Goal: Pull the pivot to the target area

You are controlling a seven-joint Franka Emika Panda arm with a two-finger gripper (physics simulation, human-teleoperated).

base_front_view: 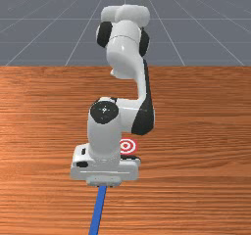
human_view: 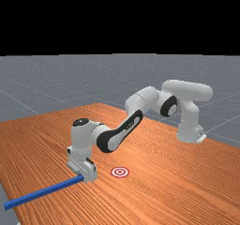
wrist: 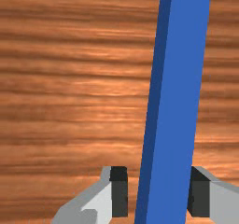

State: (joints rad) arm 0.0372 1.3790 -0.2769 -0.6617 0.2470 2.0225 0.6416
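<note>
My gripper [human_view: 88,176] is low over the table at the near end of a long blue bar [human_view: 44,191], which runs away from the arm's base. In the wrist view, my gripper [wrist: 158,192] is open around the bar [wrist: 178,92]. A strip of wood separates one finger [wrist: 119,191] from the bar; the other finger [wrist: 200,192] is right beside or against it. The red-and-white ringed target [human_view: 120,172] lies flat on the wood, on the base's side of my hand. In the front view the hand partly covers the target [base_front_view: 127,146].
The wooden table [human_view: 154,196] extends around the hand and target. In the far view, the bar's outer end reaches past the table's edge at the left. The arm's base [human_view: 189,134] stands at the far view's right.
</note>
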